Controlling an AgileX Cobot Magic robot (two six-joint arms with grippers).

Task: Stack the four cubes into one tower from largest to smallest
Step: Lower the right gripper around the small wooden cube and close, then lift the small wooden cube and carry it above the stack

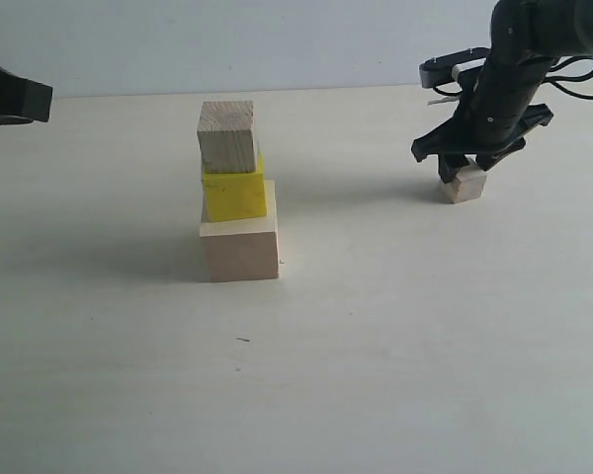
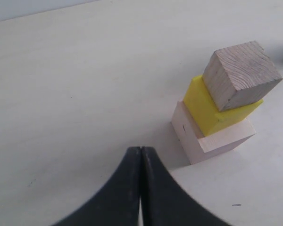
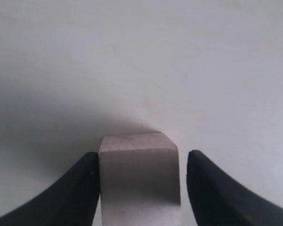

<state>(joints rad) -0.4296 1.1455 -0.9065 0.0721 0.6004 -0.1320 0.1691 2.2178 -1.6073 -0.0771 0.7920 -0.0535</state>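
A three-cube tower stands left of centre: the large pale wooden cube (image 1: 240, 250) (image 2: 216, 141) on the table, the bright yellow cube (image 1: 235, 195) (image 2: 208, 109) on it, and the medium grainy wooden cube (image 1: 227, 135) (image 2: 240, 73) on top, each a little off-centre. The small wooden cube (image 1: 465, 184) (image 3: 139, 174) rests on the table at the back right. My right gripper (image 1: 462, 163) (image 3: 143, 154) is lowered over it and open. One finger touches the cube and the other stands a small gap away. My left gripper (image 1: 35, 99) (image 2: 141, 149) is shut and empty, hovering at the far left, away from the tower.
The pale tabletop (image 1: 395, 346) stretches bare around the tower and to the front. A light wall (image 1: 277, 39) bounds the table's far edge. A tiny dark speck (image 1: 243, 340) lies in front of the tower.
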